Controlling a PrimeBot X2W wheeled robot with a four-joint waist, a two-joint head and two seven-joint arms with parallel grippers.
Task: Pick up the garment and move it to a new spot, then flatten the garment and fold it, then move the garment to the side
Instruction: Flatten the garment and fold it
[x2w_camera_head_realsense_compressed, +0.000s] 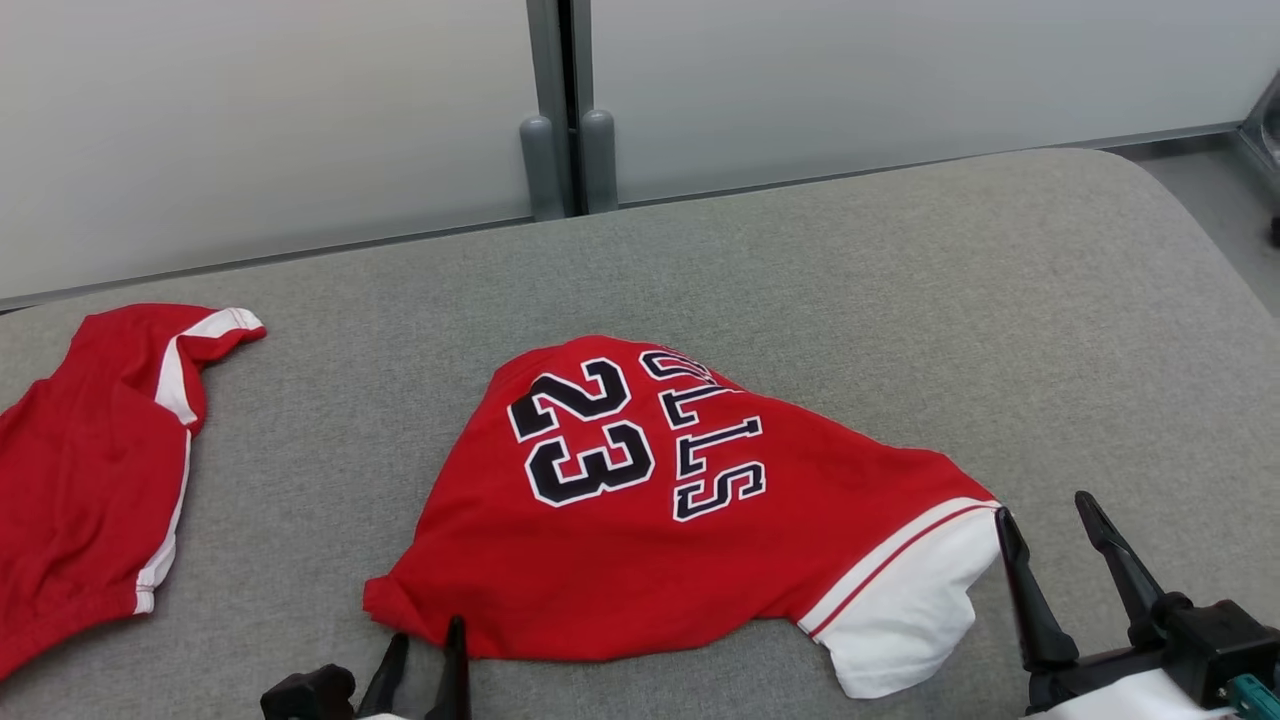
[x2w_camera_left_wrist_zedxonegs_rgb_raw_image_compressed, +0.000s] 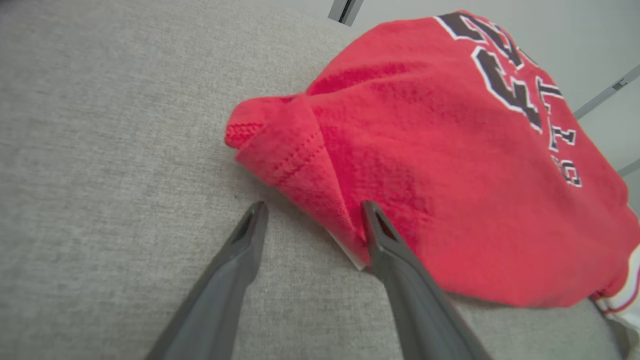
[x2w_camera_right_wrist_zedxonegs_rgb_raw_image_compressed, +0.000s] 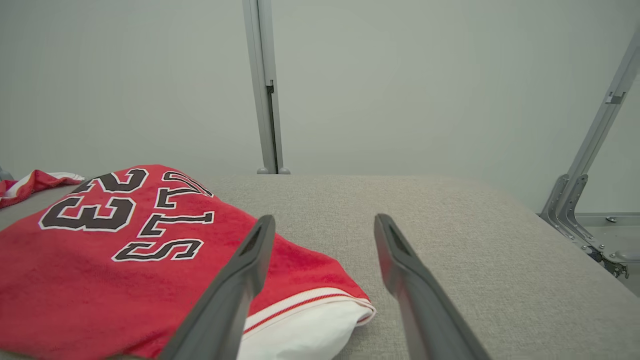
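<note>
The garment (x2w_camera_head_realsense_compressed: 620, 560) is a red jersey with a black "23", lettering and a white sleeve end, lying crumpled on the grey padded table (x2w_camera_head_realsense_compressed: 900, 300). My left gripper (x2w_camera_head_realsense_compressed: 428, 640) is open at its near left corner. In the left wrist view, the left gripper (x2w_camera_left_wrist_zedxonegs_rgb_raw_image_compressed: 314, 206) straddles the hem of the garment (x2w_camera_left_wrist_zedxonegs_rgb_raw_image_compressed: 450, 175), its right finger touching the cloth and its left finger over bare table. My right gripper (x2w_camera_head_realsense_compressed: 1045, 508) is open just right of the white sleeve end. In the right wrist view, the right gripper (x2w_camera_right_wrist_zedxonegs_rgb_raw_image_compressed: 325, 218) holds nothing, beside the garment (x2w_camera_right_wrist_zedxonegs_rgb_raw_image_compressed: 100, 260).
A second red garment with white stripes (x2w_camera_head_realsense_compressed: 90, 470) lies at the table's left edge. Pale wall panels with a grey post (x2w_camera_head_realsense_compressed: 565, 150) stand behind the table. A metal frame (x2w_camera_right_wrist_zedxonegs_rgb_raw_image_compressed: 575, 200) is off the right end, where the table's corner curves away.
</note>
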